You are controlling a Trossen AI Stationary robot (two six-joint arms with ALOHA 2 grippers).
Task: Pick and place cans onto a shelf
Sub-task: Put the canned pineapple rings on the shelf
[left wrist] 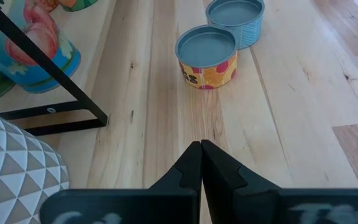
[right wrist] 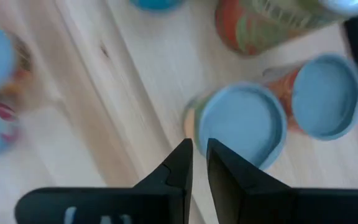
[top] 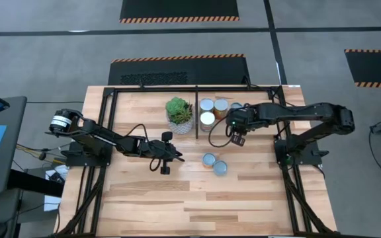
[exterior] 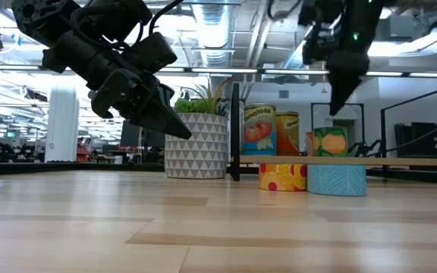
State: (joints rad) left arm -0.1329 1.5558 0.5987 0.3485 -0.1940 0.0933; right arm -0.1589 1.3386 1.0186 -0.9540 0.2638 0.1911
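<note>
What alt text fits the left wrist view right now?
The left gripper, fingers shut and empty, points along the wooden table at two short blue-topped cans: a yellow-and-orange can and a blue can behind it.

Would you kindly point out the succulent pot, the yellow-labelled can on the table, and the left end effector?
succulent pot (exterior: 196, 148), low view, its patterned white wall.
yellow-labelled can (left wrist: 206, 46), left wrist view, its blue-grey lid.
left end effector (left wrist: 201, 163), left wrist view, between its shut fingertips.

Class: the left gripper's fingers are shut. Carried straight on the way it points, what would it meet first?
Probably the short yellow-and-orange can with a pale-blue top, standing on the wooden table ahead of the left gripper; the gripper is a little above the table.
</note>
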